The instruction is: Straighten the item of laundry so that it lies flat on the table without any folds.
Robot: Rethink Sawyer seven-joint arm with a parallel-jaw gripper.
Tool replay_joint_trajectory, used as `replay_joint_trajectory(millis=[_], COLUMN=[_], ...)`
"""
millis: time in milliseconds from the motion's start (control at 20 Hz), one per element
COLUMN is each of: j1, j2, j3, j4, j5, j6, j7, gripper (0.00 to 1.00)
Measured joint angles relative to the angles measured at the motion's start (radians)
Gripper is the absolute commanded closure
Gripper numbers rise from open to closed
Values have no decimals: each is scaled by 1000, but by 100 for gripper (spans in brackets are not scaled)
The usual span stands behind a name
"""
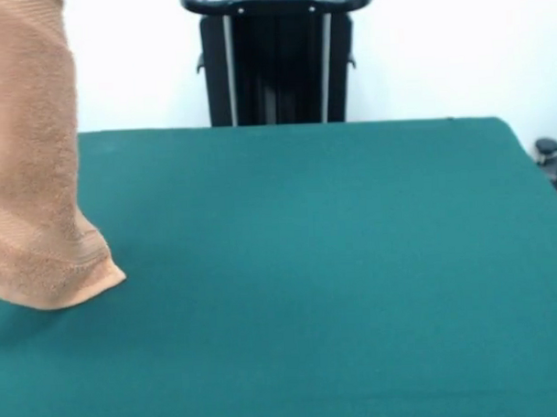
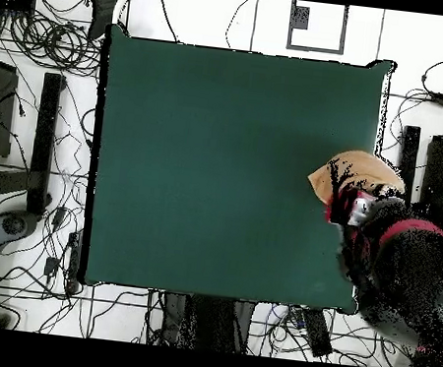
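The orange-tan towel (image 1: 35, 180) hangs bunched at the left of the front view. Its top runs out of the picture, and its banded lower hem reaches down to the green table (image 1: 308, 262) or just above it. In the overhead view the towel (image 2: 365, 173) shows at the table's (image 2: 217, 171) right edge, partly under the red and black arm. My gripper (image 2: 350, 206) is above the towel there and holds it up. The gripper is out of the front view.
A black stand (image 1: 278, 62) stands at the table's far side. Cables and black equipment (image 2: 37, 101) lie on the floor around the table. The table's right edge runs right beside the towel in the overhead view.
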Motion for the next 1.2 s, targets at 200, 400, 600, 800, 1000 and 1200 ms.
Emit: replay_joint_trajectory(millis=[200,400,600,800,1000,1200], j1=[124,232,301,400,484,564], j2=[-30,-55,-66,-74,-74,-74], j3=[-77,-149,-199,-262,-307,-346], j4=[17,34,42,42,41,39], j5=[0,11,20,21,20,19], j6=[-2,-13,-14,-14,-14,-11], j7=[132,285,381,503,605,701], gripper=[100,100,100,100,100,100])
